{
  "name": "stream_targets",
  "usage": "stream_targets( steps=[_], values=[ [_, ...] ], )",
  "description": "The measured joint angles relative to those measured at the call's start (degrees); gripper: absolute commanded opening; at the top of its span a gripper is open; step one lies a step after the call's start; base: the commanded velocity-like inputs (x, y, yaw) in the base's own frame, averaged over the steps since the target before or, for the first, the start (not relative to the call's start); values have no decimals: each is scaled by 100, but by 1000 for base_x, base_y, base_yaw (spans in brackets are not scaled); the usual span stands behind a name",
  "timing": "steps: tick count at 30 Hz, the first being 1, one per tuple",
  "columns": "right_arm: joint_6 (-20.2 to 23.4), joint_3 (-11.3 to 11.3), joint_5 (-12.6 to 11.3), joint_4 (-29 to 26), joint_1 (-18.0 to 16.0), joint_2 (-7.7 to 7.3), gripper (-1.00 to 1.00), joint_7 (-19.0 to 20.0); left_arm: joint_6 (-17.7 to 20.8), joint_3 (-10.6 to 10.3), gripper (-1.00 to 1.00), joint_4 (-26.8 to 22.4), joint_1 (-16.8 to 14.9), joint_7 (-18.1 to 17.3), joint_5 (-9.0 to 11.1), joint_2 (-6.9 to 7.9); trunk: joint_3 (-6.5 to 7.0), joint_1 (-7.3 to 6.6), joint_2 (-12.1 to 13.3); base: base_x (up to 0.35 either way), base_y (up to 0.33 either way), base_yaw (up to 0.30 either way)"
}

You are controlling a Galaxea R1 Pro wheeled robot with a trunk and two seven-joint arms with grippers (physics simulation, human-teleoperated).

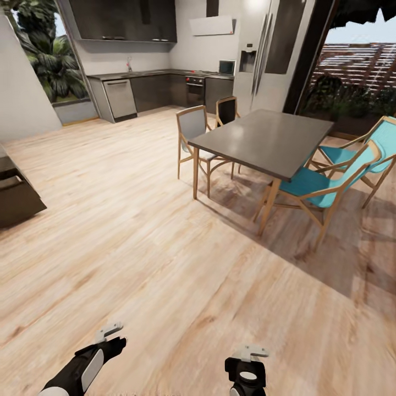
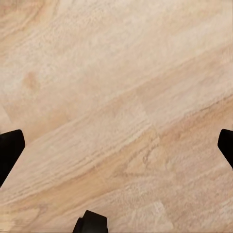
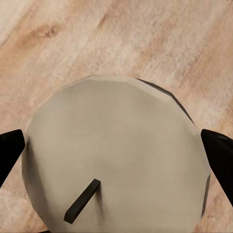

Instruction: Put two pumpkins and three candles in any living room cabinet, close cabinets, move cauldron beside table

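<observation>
Between the right gripper [image 3: 116, 150] fingertips sits a candle [image 3: 116, 155], grey-beige top and dark wick facing the wrist camera, so this claw grips it. Nearby, the left gripper [image 2: 116, 145] hangs wide and empty over floorboards [image 1: 165, 247]. Farther left, the cabinet [image 1: 16, 192] shows a drawer pulled out.

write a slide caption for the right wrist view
Grey-beige candle with its dark wick, held between the right hand's black fingertips above the wood floor.

open wood floor [image 1: 137, 231] ahead, dining table [image 1: 269, 140] and chairs [image 1: 330, 181] blocking right
</observation>
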Motion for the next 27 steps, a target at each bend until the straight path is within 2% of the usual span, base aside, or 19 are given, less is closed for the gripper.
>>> stream_targets(
  steps=[27],
  values=[
    [0,0,-1,0,3,0,-100,0,3,0,100,0,0,7,0,0,0,0,0,0,0,289]
  ],
)
